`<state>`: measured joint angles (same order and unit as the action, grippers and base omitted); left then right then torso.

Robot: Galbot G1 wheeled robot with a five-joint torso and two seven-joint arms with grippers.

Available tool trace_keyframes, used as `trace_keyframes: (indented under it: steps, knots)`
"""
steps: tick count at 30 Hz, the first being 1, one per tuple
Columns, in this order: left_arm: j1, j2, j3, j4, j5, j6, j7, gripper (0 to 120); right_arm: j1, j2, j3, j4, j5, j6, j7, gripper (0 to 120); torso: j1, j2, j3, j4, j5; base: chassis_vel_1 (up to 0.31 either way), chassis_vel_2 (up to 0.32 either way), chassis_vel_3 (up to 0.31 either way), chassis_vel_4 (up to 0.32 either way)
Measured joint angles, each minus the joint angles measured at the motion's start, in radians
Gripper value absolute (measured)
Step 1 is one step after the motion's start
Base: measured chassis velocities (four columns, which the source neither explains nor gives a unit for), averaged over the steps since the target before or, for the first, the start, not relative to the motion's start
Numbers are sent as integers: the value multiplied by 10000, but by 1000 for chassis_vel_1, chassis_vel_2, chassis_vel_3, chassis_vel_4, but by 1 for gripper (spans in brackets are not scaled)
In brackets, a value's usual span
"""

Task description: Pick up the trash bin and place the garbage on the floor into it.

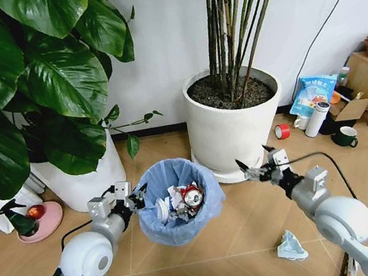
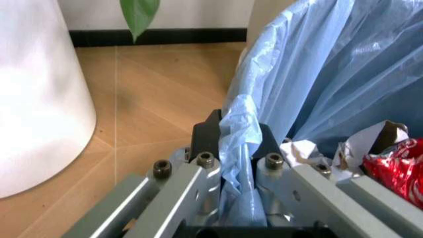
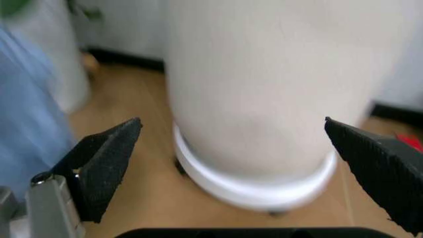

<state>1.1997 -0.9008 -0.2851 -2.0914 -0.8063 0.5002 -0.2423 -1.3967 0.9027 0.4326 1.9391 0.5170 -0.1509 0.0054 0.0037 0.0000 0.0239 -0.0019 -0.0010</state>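
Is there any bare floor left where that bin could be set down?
Yes: open floor lies between the two arms, below the trash bin and left of the crumpled wrapper. It is crowded by the bottle and mug near the wall.

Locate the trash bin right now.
Head view: the trash bin is at centre, its rim pinched by the left gripper, just left of the big white plant pot.

Bare floor (image 1: 210,260) lies open in front of the white pot (image 1: 228,127); the pot is just beyond the right hand (image 1: 253,169).
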Motion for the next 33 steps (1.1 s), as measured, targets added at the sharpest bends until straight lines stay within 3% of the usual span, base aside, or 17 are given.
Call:
trace_keyframes:
  steps: [10,18,33]
  knots:
    - [84,119,-98,-89,-38,10,-49,1,-1162,555,931,-1893,-916,1224,-1409,100,0,0,0,-1,-1,0,0,0,0]
    - [154,52,-16,-97,32,12,58,1,-2375,1486,1602,-2961,-1897,2274,-1911,100,1,1,0,-6,1,0,0,0,0]
    - [303,383,45,-156,1,21,69,1,-1300,3518,1101,-6021,-2914,3148,-2015,100,1,1,0,-3,1,0,0,0,0]
